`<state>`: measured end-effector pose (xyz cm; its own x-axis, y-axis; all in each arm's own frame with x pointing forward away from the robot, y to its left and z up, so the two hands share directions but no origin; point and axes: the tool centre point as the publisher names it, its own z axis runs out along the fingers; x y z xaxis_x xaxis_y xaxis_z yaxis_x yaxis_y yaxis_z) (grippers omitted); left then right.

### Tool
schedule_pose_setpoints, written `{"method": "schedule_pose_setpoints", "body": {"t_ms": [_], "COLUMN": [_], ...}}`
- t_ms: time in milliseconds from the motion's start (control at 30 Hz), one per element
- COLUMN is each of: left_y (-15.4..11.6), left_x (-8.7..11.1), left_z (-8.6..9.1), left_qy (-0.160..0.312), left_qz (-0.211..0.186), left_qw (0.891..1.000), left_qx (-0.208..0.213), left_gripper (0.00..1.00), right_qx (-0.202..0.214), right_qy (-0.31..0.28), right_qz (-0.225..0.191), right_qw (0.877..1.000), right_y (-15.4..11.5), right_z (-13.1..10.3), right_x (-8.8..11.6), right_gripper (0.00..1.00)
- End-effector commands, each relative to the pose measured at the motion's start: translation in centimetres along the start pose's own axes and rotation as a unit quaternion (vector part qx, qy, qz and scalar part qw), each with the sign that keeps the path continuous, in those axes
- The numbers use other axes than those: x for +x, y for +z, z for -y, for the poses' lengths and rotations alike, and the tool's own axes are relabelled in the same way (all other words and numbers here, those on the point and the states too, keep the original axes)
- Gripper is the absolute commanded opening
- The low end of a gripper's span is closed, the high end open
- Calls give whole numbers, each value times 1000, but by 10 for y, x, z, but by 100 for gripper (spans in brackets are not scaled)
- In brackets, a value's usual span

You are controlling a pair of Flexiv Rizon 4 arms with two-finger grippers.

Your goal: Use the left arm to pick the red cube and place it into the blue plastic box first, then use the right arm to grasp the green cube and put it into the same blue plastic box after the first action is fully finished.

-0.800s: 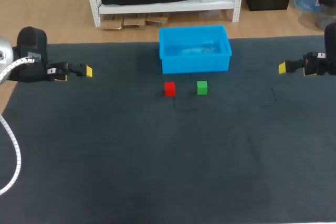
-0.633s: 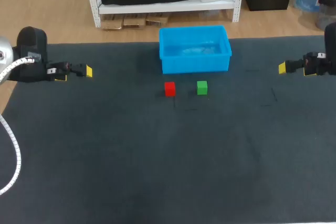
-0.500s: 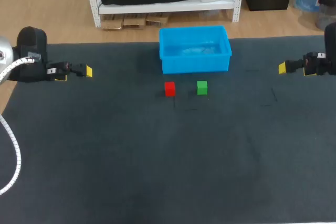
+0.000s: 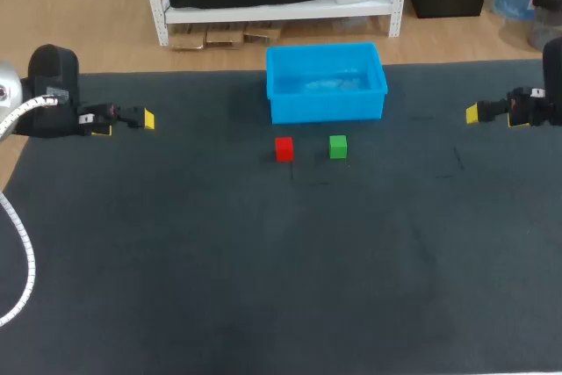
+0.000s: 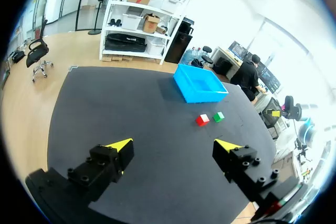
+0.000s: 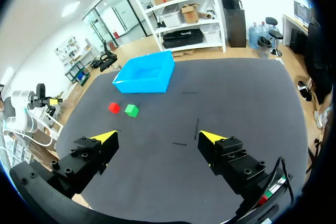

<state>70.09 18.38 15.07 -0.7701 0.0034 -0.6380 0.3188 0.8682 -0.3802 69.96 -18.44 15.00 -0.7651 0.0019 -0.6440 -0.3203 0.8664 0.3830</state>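
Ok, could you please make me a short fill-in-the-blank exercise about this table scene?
1. In the head view, the red cube stands to the ____ of the green cube.
2. The number of cubes inside the blue plastic box is ____.
3. The left gripper is ____ and holds nothing.
4. The cube nearer to the right gripper is the ____ one.
Missing words: left; zero; open; green.

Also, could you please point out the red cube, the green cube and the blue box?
red cube (image 4: pixel 284 152): head view, front face.
green cube (image 4: pixel 338 150): head view, front face.
blue box (image 4: pixel 327 109): head view, front wall.
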Motion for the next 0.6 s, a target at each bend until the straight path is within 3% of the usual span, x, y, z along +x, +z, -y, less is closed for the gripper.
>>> {"method": "schedule_pose_setpoints", "body": {"t_ms": [33,600], "left_y": [0,6], "left_x": [0,-9], "left_z": [-1,5], "left_qy": [-3,-1], "left_qz": [1,-34], "left_qw": [1000,999], "left_qx": [5,-20], "left_gripper": [100,100], "right_qx": [0,0], "right_qy": [0,0], "right_qz": [0,0], "right_qw": [1000,1000], "right_y": [1,1], "right_z": [0,0], "right_x": [0,0], "right_gripper": [100,100]}}
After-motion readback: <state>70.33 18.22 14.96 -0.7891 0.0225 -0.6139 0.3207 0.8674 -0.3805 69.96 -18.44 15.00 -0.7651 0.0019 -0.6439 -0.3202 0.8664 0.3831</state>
